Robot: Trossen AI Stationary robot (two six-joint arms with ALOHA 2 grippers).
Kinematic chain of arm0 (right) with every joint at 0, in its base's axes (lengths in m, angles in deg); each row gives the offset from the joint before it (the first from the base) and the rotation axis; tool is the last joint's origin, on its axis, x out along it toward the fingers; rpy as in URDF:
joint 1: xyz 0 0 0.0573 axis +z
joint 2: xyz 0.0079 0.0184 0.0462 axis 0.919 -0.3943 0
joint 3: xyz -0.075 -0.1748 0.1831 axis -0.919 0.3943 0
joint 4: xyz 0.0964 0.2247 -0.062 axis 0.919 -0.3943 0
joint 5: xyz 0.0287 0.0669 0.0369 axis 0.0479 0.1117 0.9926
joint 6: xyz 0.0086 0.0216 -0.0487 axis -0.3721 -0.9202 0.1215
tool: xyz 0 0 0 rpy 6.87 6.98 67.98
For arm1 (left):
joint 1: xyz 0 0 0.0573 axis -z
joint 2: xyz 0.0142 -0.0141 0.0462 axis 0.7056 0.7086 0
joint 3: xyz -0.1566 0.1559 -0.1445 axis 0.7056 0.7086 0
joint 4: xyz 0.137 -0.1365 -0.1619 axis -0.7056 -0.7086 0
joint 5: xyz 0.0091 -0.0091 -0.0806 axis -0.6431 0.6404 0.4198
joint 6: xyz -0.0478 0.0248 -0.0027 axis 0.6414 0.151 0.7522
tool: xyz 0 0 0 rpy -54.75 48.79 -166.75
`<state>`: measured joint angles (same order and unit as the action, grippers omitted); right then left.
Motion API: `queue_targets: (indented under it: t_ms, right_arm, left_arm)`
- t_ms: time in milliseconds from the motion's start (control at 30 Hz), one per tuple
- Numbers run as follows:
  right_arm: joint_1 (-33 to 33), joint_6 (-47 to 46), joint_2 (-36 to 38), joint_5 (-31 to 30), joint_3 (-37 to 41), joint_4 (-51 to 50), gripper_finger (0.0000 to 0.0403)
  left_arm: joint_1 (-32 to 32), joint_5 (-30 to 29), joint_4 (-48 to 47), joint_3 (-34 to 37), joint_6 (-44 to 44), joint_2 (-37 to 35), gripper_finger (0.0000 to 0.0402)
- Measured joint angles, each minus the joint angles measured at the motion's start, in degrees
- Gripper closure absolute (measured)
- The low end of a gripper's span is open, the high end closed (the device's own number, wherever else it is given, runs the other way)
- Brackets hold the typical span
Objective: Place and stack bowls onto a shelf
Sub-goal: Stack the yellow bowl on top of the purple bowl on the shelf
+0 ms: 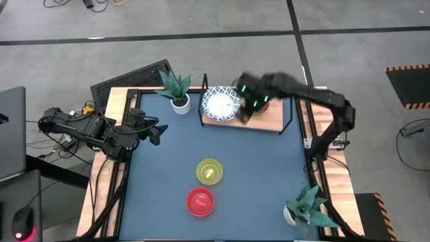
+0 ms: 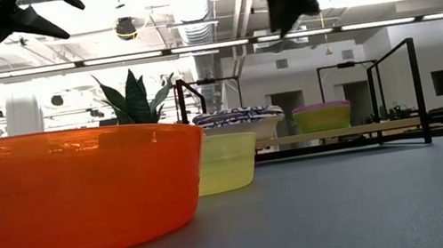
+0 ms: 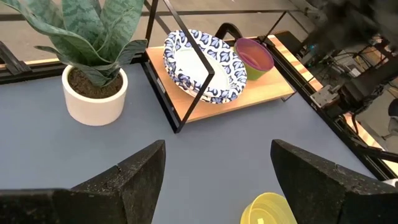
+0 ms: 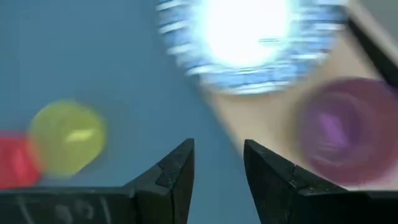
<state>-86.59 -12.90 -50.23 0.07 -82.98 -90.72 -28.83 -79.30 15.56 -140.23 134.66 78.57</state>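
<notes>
Patterned bowls [image 1: 220, 103] – purple bowl [image 3: 254, 56] – on shelf [image 3: 273, 92]

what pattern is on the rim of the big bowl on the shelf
Blue leaf-like marks on white, on the big bowl; clearest in the left wrist view.

Two dark, matte black jointed arms, the right arm [image 1: 316, 101] carrying small glowing green lights near its wrist, each ending in two wedge-shaped black fingers [image 3: 140, 177].

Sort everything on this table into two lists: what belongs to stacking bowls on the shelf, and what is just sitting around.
Belongs to the job:
- shelf
- blue-rimmed white bowls stacked on it
- purple bowl beside them on the shelf
- yellow bowl on the table
- red bowl on the table

Just sitting around:
- potted plant near the shelf
- potted plant at the table's corner
</notes>
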Motion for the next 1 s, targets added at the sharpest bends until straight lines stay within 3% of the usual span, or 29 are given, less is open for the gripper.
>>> queue_targets:
  t_ms: [133,267,500,1000]
  right_arm:
    - [12.01,-0.93,-3.86,-1.7,-0.01,6.21,0.0231]
    - [18.24,-0.95,-9.12,-2.06,0.02,10.42,0.0212]
    - [20.58,-0.5,-18.54,0.15,0.02,14.01,0.0177]
    - [23.24,-1.8,-30.7,1.89,0.02,22.25,0.018]
  left_arm:
    - [0.0,0.07,-0.02,0.0,0.0,0.0,0.0127]
    - [-0.01,1.19,-0.09,0.0,0.0,0.0,0.0127]
    - [-0.02,4.53,-0.21,0.0,-0.66,-0.01,0.0127]
    - [0.0,8.04,-2.23,0.0,-2.03,0.0,0.0127]
